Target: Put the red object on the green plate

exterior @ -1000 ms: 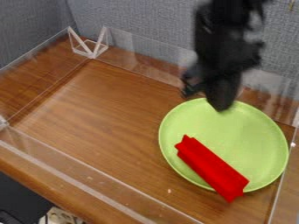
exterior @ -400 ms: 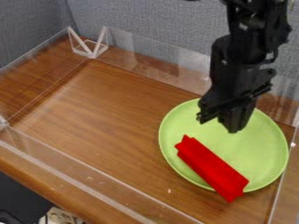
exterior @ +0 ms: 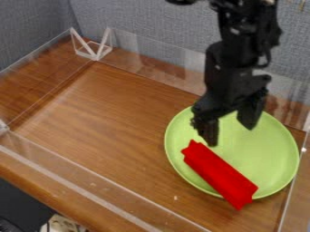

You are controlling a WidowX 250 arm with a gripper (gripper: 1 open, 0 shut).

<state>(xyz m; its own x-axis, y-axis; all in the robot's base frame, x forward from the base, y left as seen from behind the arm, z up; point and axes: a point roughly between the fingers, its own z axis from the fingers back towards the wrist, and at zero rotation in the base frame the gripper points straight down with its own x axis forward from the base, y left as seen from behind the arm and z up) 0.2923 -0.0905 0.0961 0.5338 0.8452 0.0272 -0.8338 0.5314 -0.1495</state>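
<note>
The red object (exterior: 219,174), a flat elongated red block, lies diagonally on the lower left part of the green plate (exterior: 271,154), which sits at the right of the wooden table. My black gripper (exterior: 230,122) hangs over the plate just above the block's upper end, with its two fingers spread apart and nothing between them. The left fingertip (exterior: 208,136) is close to the block's upper end; whether it touches cannot be told.
A clear acrylic wall (exterior: 72,186) rings the wooden table top (exterior: 97,109). A clear corner piece of the wall with white edges sits at the back left corner. The plate lies close to the right wall.
The gripper has come down and left over the plate toward the red block, and its fingers have spread from shut to open. The block and plate have not moved.
</note>
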